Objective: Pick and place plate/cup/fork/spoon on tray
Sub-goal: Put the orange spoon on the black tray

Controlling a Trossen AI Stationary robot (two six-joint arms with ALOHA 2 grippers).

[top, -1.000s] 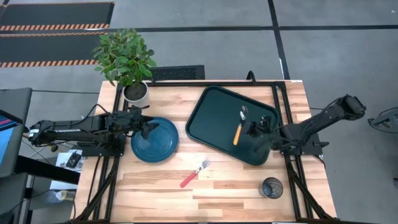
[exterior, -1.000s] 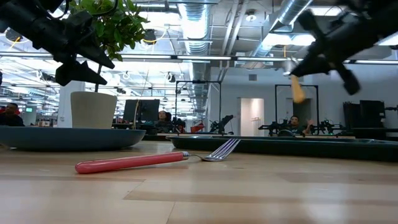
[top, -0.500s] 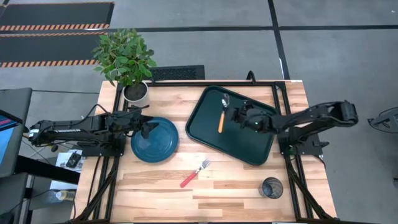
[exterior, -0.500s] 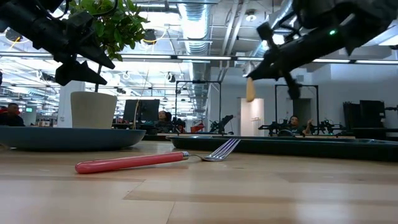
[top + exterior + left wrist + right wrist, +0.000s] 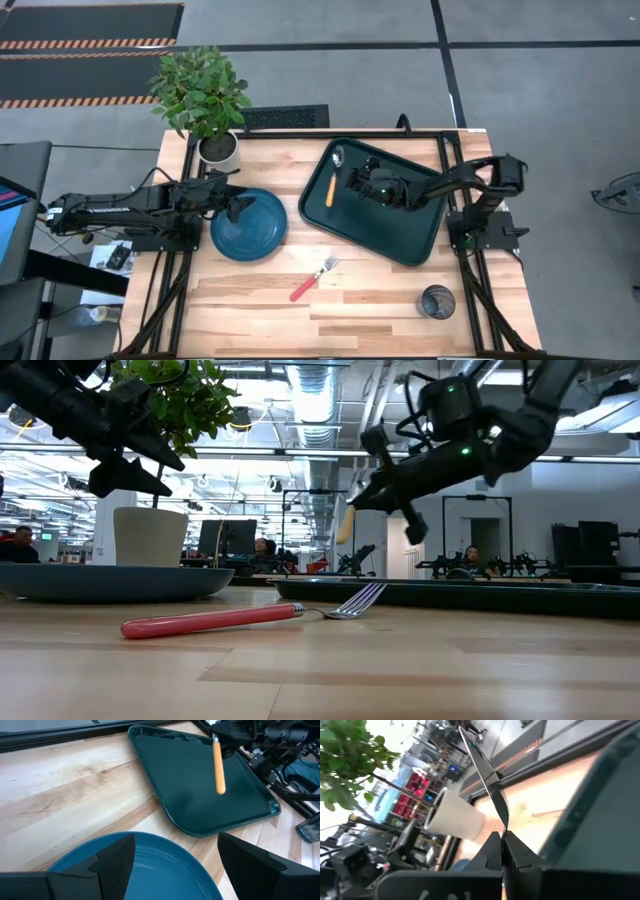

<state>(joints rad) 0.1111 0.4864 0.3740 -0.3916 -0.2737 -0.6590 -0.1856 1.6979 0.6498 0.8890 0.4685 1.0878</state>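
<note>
Orange-handled spoon [image 5: 332, 180], near-lengthwise over tray [image 5: 400, 230], bowl far-side

The worktop [image 5: 260, 290] is pale, smooth-finished wood planks, the tray [image 5: 400, 225] and plate [image 5: 255, 230] glossy, the fork [image 5: 240, 617] red plastic with shiny metal tines, the spoon [image 5: 218, 767] orange plastic-handled.

A leafy plant in a white pot [image 5: 218, 150] stands at the wooden table's [image 5: 260, 300] far-left corner

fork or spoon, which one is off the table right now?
The spoon, orange handle: the right gripper holds it in the air over the tray. The red-handled fork lies flat on the bare wood, untouched.
</note>
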